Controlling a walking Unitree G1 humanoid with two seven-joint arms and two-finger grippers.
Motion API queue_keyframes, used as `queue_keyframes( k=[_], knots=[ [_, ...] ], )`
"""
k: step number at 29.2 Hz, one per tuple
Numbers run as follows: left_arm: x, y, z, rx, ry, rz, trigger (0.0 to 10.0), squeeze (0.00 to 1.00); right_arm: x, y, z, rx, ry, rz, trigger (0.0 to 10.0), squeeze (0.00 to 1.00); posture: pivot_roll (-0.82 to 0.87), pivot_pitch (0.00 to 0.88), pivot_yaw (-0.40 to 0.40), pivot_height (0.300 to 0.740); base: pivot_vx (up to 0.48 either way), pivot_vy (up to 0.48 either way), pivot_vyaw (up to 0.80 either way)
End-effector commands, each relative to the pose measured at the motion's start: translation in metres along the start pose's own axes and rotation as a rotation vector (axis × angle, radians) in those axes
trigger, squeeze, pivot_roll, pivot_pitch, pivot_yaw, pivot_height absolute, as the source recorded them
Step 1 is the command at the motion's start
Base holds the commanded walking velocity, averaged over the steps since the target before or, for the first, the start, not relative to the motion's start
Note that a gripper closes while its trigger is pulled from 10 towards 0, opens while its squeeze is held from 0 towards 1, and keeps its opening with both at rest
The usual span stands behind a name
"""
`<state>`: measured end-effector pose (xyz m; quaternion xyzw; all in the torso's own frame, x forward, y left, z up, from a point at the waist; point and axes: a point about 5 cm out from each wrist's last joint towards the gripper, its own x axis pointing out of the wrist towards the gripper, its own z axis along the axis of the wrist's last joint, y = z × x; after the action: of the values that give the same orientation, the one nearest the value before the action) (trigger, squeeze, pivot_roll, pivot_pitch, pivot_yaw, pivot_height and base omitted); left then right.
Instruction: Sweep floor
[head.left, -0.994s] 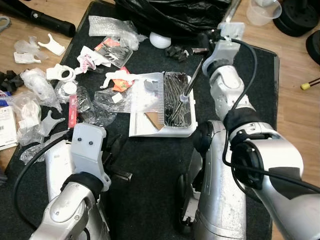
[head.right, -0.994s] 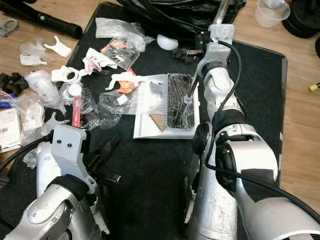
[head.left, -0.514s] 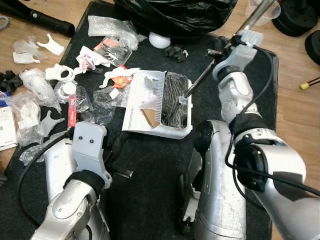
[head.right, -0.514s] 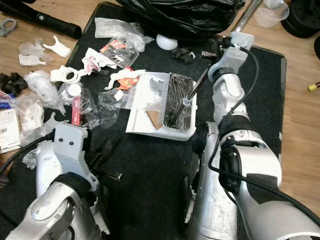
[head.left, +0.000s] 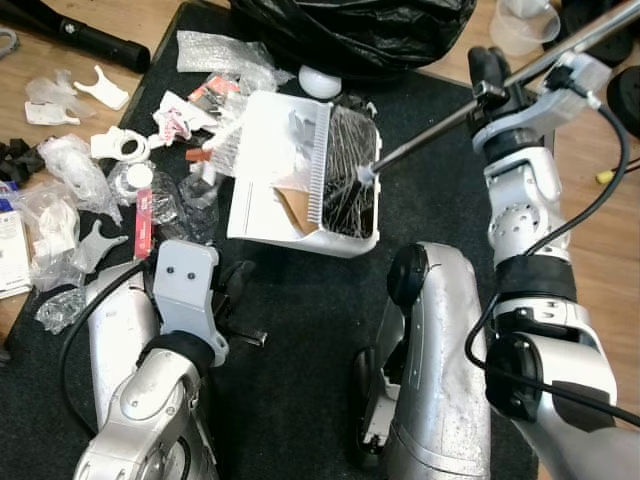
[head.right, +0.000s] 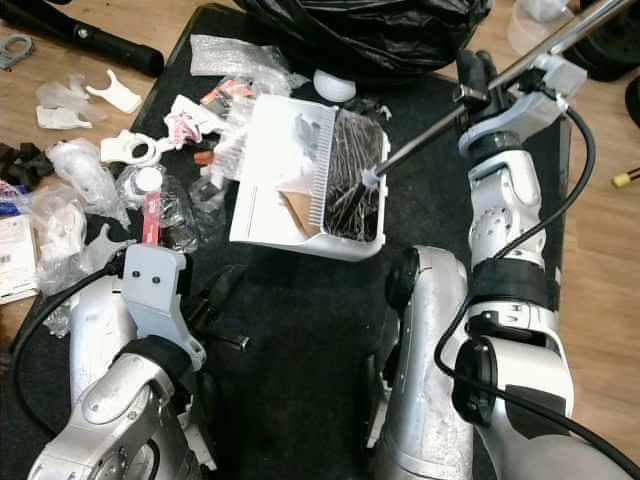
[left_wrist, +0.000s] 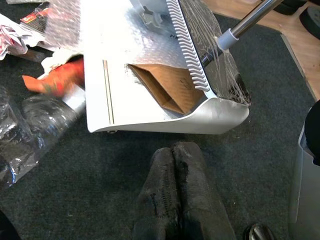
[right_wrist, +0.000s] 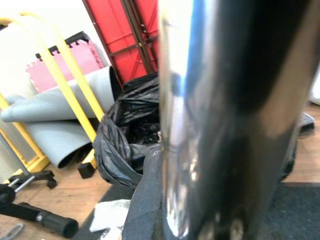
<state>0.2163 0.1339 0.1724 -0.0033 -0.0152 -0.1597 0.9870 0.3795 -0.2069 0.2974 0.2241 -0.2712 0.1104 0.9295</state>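
A white dustpan is held just above the dark mat with a comb edge and black broom bristles at its rear. A brown cardboard scrap sits inside it. A metal broom handle runs from the bristles up to the right, where my right gripper is shut on it; the shiny handle looms close in the right wrist view. My left gripper is shut and empty, high over the mat on the near side of the pan. The pan's front lip is over litter.
Plastic wraps, white plastic parts and red packets are strewn over the mat's left side and the wooden floor. A black rubbish bag and a white ball lie beyond the pan. A clear cup stands at the far right.
My right arm has swung out to the right, tilting the handle low. The dustpan with the bristles has been lifted and moved away from me and left, over the litter. The left arm stayed put.
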Motion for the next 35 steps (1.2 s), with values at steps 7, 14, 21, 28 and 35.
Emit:
queue_keyframes(
  k=[7, 14, 21, 28, 35],
  knots=[
    [0.004, -0.003, -0.013, -0.007, 0.023, 0.017, 10.0, 0.0, -0.007, 0.005, 0.028, 0.058, -0.055, 0.047, 10.0, 0.0, -0.06, 0.287, -0.185, 0.31, 0.0, 0.0, 0.0],
    [0.012, 0.003, -0.013, 0.003, 0.021, 0.033, 10.0, 0.0, -0.019, -0.002, 0.034, 0.014, -0.047, 0.035, 10.0, 0.0, -0.08, 0.271, -0.188, 0.34, 0.0, 0.0, 0.0],
    [0.03, 0.015, -0.012, 0.019, -0.002, 0.083, 10.0, 0.0, -0.029, -0.007, 0.045, -0.011, -0.06, 0.02, 10.0, 0.0, -0.11, 0.238, -0.169, 0.375, 0.0, 0.0, 0.0],
    [0.045, 0.024, -0.01, 0.038, -0.002, 0.131, 10.0, 0.0, -0.037, -0.011, 0.038, 0.003, -0.032, 0.005, 10.0, 0.0, -0.11, 0.2, -0.157, 0.41, 0.0, 0.0, 0.0],
    [0.051, 0.025, -0.009, 0.022, -0.011, 0.136, 10.0, 0.0, -0.043, -0.009, 0.031, 0.0, -0.02, -0.001, 10.0, 0.0, -0.11, 0.178, -0.145, 0.445, 0.0, 0.0, 0.0]
  ],
)
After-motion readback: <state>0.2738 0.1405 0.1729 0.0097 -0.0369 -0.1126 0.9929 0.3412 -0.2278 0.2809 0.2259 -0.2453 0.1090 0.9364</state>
